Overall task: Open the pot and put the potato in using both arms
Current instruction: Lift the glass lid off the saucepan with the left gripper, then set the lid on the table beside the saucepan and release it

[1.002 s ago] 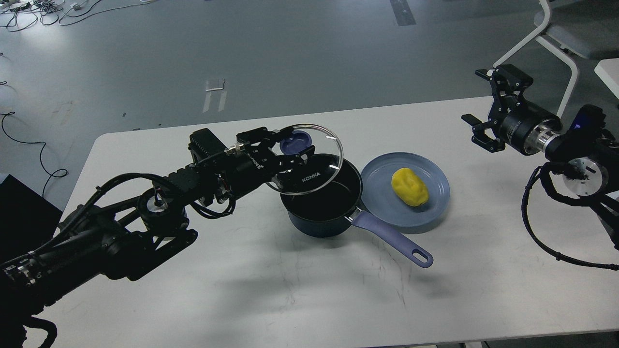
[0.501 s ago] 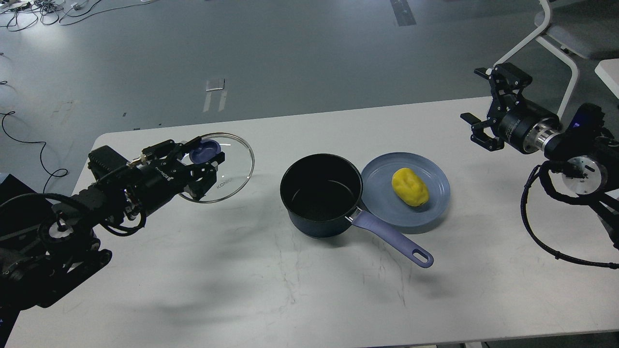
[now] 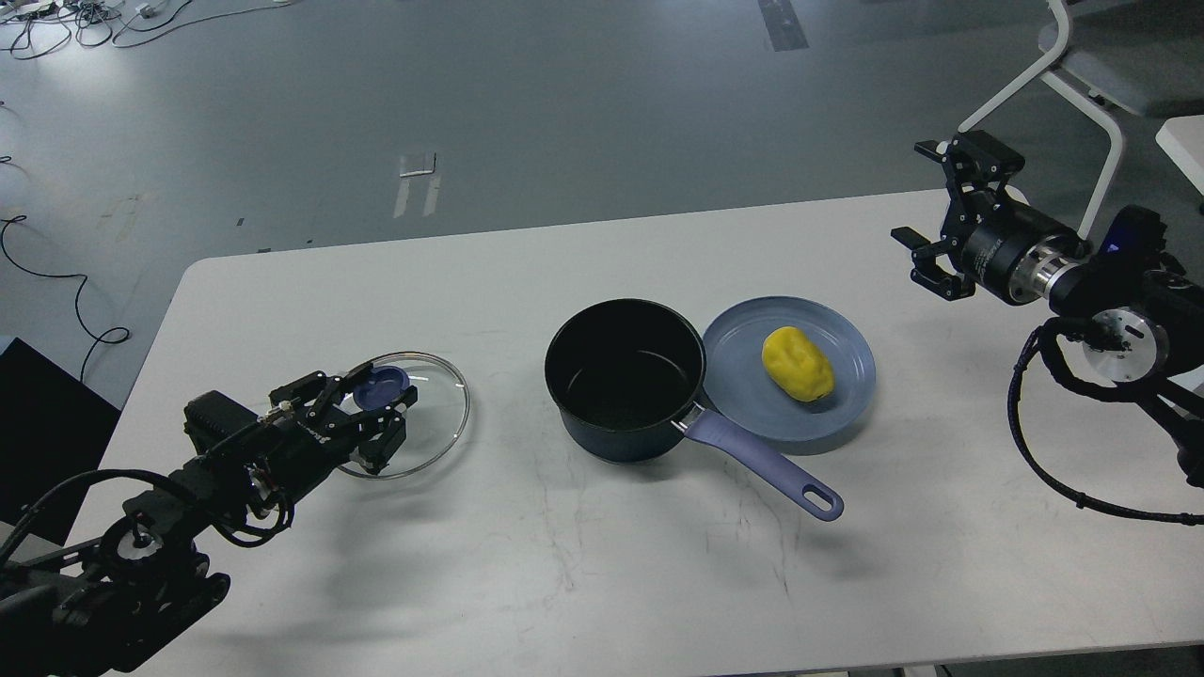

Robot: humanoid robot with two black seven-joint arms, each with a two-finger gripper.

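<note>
The left arm comes in low from the bench's near left corner, its links lying almost flat over the surface and angled toward the middle. Its left end effector [image 3: 372,414] is closed around the blue knob [image 3: 380,384] of the glass lid [image 3: 433,414], one finger on each side of the knob. The lid sits low over the bench, near the left edge and well apart from the pot; whether it rests on the surface or hangs just above it cannot be told.

The pot [image 3: 625,376] stands uncovered near the middle of the bench, dark inside, with its blue handle [image 3: 762,465] pointing toward the near right corner. Just beside its right wall, touching or nearly so, lies the blue plate [image 3: 743,395], and the yellow potato [image 3: 797,363] rests on the plate, a little right of its centre.

The right arm reaches in from the right edge, raised above the bench near the far right corner, its forearm roughly level and pointing left. Its right end effector [image 3: 931,212] has the fingers spread wide and holds nothing, well apart from the plate and potato.
</note>
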